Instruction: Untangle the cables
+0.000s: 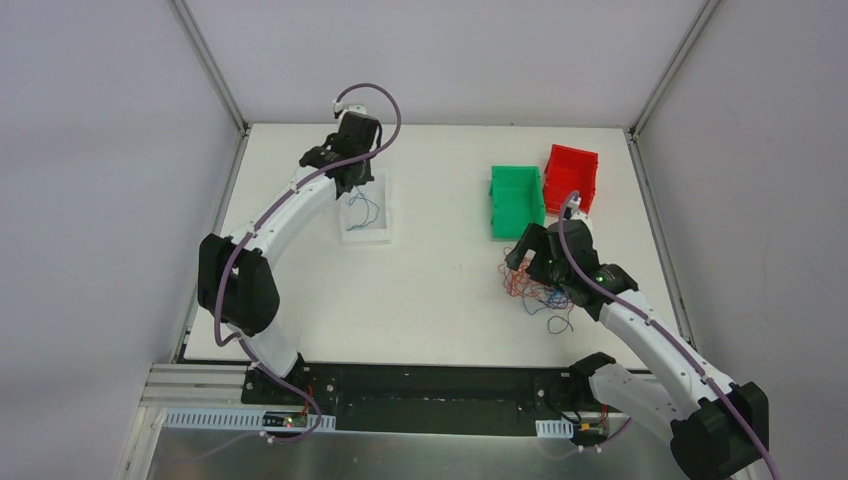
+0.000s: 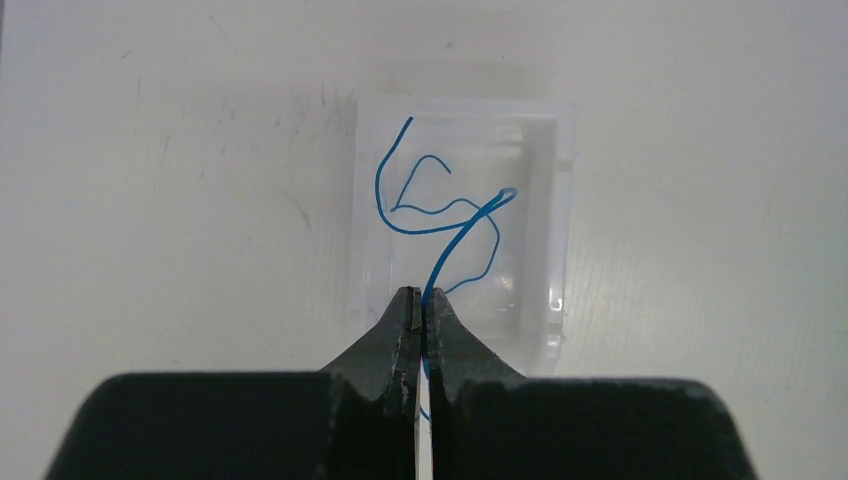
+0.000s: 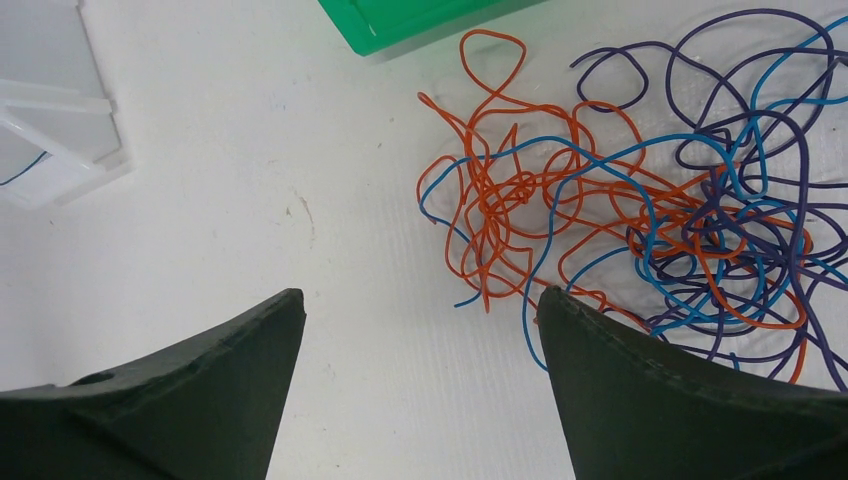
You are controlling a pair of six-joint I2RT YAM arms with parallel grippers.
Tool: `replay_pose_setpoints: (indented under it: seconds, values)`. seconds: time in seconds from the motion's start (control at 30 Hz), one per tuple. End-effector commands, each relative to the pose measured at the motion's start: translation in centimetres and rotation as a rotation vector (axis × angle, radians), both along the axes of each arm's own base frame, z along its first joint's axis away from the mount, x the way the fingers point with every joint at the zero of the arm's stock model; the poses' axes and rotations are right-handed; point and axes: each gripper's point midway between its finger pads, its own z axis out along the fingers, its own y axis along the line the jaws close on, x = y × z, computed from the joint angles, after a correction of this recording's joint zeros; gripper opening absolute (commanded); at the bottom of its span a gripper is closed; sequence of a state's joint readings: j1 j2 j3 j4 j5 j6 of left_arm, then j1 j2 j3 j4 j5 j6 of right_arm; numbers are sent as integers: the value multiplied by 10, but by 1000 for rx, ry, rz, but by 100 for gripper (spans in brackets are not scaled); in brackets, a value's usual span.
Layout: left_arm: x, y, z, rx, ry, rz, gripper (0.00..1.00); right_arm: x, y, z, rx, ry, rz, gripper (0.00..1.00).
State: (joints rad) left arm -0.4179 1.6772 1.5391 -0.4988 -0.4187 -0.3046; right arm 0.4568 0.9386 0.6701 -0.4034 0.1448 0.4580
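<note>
As you look down from the top camera, your left arm (image 1: 285,205) reaches to the clear tray (image 1: 366,232) at the far left of the desk (image 1: 440,310). The left jaws hang right above the tray with a blue cable (image 1: 363,208) trailing into it, though you can't tell their grip from up here. Over on the right, your right arm (image 1: 650,330) holds the right jaws above the tangled cables (image 1: 535,292), a heap lying on the desk just in front of the green bin (image 1: 517,203), with the red bin (image 1: 571,177) beside that and farther back. Switch to the left wrist: the left jaws are pinched together on the blue cable (image 2: 440,222), which rises from the tips and curls in loops over the clear tray (image 2: 563,200). Now the right wrist: the right jaws are spread wide, holding nothing, bare desk (image 3: 300,150) between the tips. The tangled cables (image 3: 640,200) sit ahead and to the right, orange-red, blue and dark purple strands knotted through each other, the nearest ones reaching the right-hand tip. The green bin (image 3: 420,20) is just beyond them, and the clear tray (image 3: 50,150) is at upper left.
</note>
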Motion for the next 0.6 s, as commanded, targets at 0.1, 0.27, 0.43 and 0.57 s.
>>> replay_pose_setpoints:
  seconds: [0.1,0.27,0.43,0.57]
  values:
    - [22,-5,4,3,-83,-19,0,-1,-3,3,-3,-23,4,90]
    - [50,-4,13,58,-112,-26,0,-2,-2,6,4,-25,5,90]
    - [71,10,6,98,-144,52,0,-6,-2,7,10,-26,11,90]
    - [84,13,6,113,-214,53,0,-10,-2,6,19,-26,16,90]
